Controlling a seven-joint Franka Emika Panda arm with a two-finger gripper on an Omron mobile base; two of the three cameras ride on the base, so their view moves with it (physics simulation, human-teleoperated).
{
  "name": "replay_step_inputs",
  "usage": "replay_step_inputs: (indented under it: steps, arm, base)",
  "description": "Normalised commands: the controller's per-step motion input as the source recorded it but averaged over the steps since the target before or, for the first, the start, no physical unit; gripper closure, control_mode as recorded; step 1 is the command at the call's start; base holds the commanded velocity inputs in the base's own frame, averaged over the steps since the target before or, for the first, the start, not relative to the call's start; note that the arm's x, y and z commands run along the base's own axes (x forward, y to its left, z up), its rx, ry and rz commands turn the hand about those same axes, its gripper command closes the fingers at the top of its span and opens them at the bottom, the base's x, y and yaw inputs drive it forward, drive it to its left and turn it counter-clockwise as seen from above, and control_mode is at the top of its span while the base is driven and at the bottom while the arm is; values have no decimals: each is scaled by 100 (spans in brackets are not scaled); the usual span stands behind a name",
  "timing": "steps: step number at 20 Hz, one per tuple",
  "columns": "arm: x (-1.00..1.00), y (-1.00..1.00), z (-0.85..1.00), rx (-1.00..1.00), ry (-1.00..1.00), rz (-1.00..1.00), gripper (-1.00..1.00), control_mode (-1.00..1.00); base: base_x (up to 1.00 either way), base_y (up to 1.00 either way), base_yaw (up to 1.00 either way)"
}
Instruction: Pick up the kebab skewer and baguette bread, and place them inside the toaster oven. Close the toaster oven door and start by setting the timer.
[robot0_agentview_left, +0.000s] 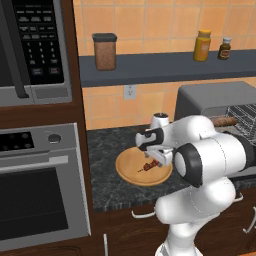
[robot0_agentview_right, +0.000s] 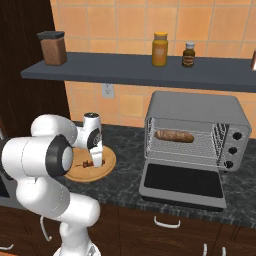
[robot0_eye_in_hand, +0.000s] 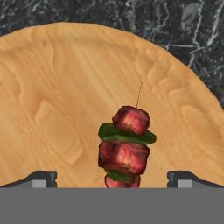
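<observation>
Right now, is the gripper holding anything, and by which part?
Nothing is held. The gripper is open, its fingertips standing apart on either side of the skewer, which lies on the board.

Even, bright rendered light throughout, soft faint shadows, no glare; the pictures are slightly coarse but unblurred.
</observation>
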Motion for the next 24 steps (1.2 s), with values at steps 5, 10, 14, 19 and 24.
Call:
replay_step_inputs:
  steps: [5,10,14,19,24]
  arm:
    - [0,-4,-17,0,0,0,-100,-100]
    - [0,0,-21,0,0,0,100,-100]
    - [0,0,0,0,0,0,100,-100]
    - [0,0,-1,0,0,0,100,-100]
    - [0,-17,22,0,-1,0,100,-100]
  base:
    - [0,0,0]
    - [0,0,0]
    - [0,0,0]
    - [0,0,0]
    - [0,0,0]
